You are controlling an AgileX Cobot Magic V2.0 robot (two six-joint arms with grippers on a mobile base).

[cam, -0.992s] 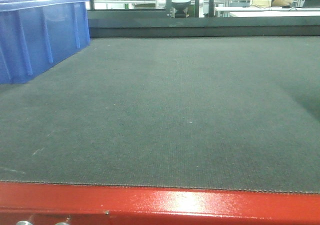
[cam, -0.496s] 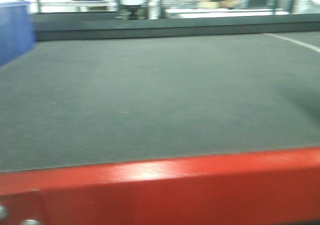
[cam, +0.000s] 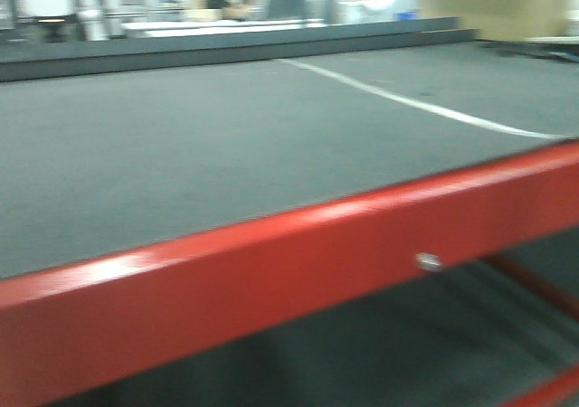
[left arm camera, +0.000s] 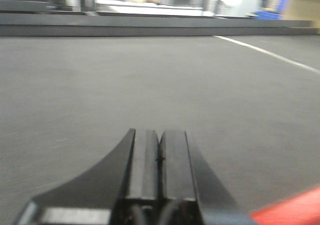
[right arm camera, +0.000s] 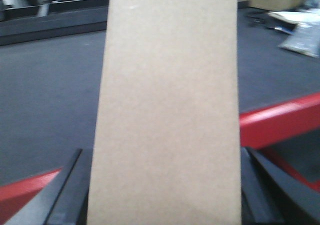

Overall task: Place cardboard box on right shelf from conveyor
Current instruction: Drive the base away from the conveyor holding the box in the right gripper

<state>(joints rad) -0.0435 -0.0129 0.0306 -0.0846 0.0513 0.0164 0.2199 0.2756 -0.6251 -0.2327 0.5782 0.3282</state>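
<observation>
Grey conveyor (cam: 181, 154), right fingers (right arm camera: 75, 185) clamping cardboard box (right arm camera: 165, 110), left fingers (left arm camera: 159, 170) closed

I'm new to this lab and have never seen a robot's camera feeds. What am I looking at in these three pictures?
This is a two-armed robot on a rolling base. The front view looks across the conveyor, a dark grey belt with a red frame and a white line across it. The other two views come from cameras on the wrists. The left gripper is shut and empty, low over the belt. The right gripper holds the cardboard box, which fills most of its view. Everything is blurred, and a shelf is visible in the background.
</observation>
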